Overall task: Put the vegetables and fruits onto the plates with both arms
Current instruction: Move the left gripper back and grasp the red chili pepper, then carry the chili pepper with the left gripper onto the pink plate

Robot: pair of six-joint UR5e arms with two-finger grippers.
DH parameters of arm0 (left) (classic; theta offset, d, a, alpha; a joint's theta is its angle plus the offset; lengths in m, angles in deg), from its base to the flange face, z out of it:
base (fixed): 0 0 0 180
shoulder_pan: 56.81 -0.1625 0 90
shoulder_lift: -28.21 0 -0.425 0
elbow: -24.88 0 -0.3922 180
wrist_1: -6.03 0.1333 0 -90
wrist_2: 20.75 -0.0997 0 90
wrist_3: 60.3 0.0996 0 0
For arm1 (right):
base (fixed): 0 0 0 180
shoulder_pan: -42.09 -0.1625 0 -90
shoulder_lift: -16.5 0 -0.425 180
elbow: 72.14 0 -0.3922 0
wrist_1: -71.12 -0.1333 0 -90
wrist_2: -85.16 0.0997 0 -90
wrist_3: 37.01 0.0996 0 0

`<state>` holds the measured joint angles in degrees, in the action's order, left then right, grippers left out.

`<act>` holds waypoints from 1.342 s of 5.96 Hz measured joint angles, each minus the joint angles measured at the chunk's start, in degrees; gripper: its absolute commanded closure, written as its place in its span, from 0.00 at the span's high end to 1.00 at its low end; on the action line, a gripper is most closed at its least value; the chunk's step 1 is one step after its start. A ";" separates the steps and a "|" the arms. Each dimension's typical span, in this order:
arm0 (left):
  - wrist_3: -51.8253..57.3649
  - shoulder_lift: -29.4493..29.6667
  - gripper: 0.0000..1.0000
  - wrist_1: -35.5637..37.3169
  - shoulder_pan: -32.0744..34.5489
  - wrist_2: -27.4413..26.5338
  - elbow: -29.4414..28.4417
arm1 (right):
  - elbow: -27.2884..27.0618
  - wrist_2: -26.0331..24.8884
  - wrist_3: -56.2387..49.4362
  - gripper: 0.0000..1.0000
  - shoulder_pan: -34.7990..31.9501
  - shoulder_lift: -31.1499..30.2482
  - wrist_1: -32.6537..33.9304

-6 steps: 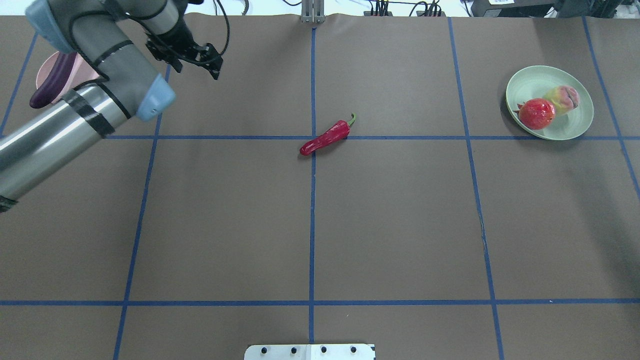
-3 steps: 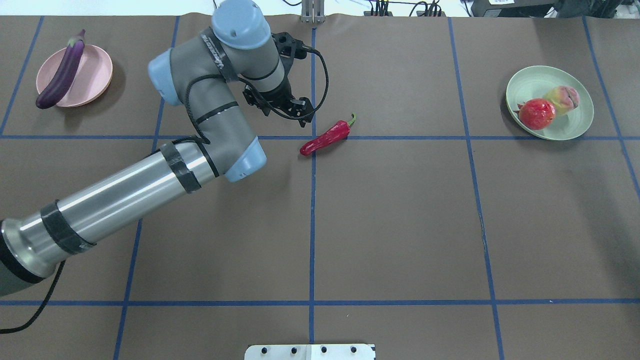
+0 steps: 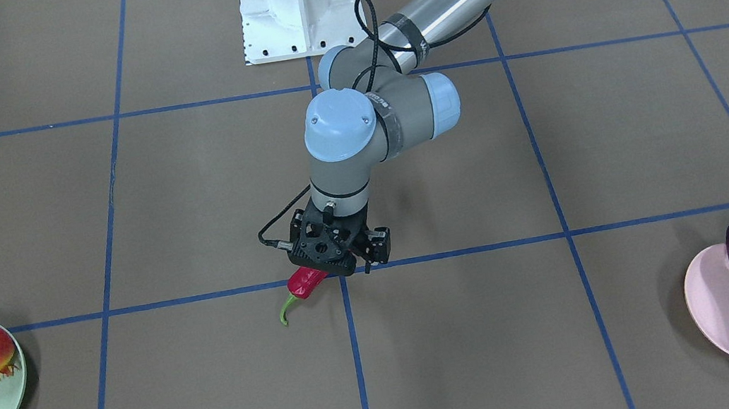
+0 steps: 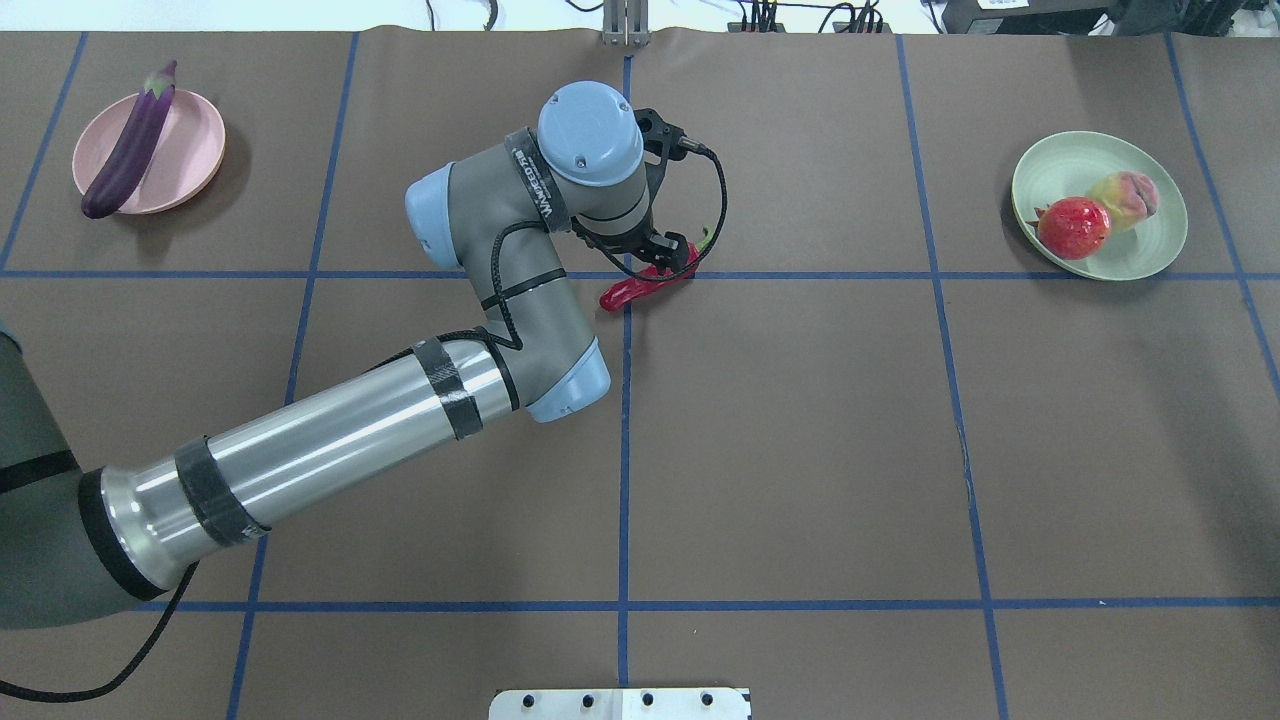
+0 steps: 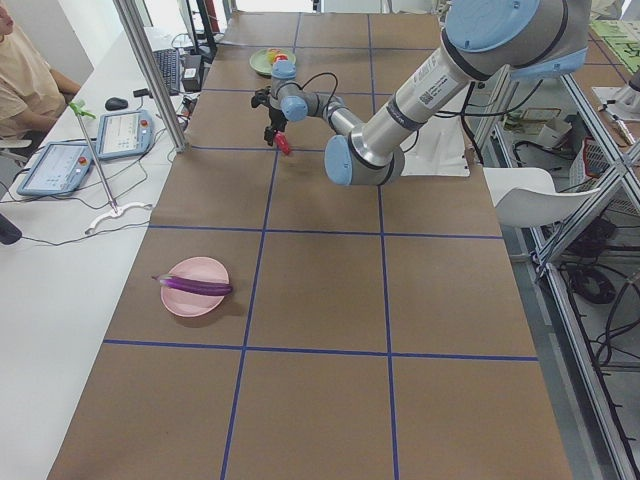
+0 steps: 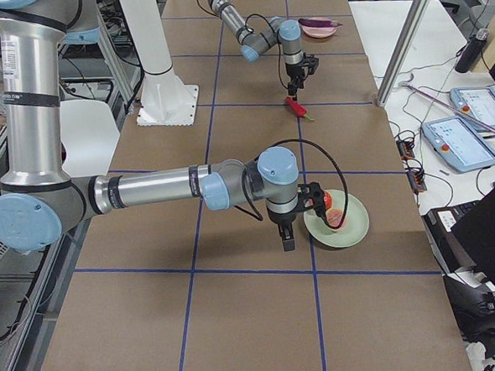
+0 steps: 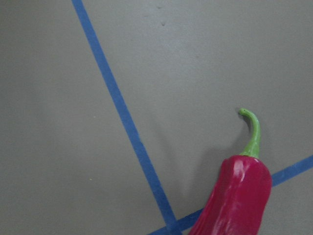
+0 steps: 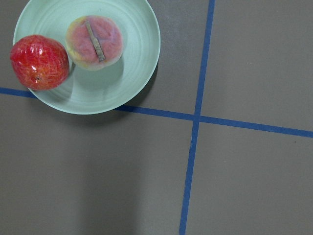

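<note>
The red chili pepper [image 4: 622, 293] lies on the table at the middle grid crossing, green stem pointing away from the robot. My left gripper [image 4: 672, 255] hangs low right over its tip half and looks open, with the pepper [image 3: 305, 282] showing below it. The left wrist view shows the pepper [image 7: 237, 196] and no fingers. The purple eggplant [image 4: 128, 140] lies across the pink plate [image 4: 190, 150]. The pomegranate [image 4: 1073, 227] and peach [image 4: 1125, 195] sit on the mint green plate [image 4: 1070, 165]. My right gripper [image 6: 285, 240] hovers beside that plate; I cannot tell if it is open.
The white pedestal [image 3: 297, 7] stands at the robot's side of the table. Blue tape lines [image 4: 624, 450] cross the brown table cover. An operator and tablets sit at a side desk [image 5: 60, 150].
My left arm has swung from the pink plate to the right and come down over the chili pepper. The eggplant stays on the pink plate. The pepper has not moved.
</note>
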<state>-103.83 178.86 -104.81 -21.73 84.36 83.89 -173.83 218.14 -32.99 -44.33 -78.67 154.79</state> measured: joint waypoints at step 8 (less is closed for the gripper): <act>0.38 1.76 0.00 0.62 1.50 1.40 -3.23 | 0.02 -0.02 0.02 1.00 0.02 0.01 0.06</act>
<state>-103.45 180.63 -104.19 -20.23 85.76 80.66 -173.81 218.12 -32.97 -44.31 -78.66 154.85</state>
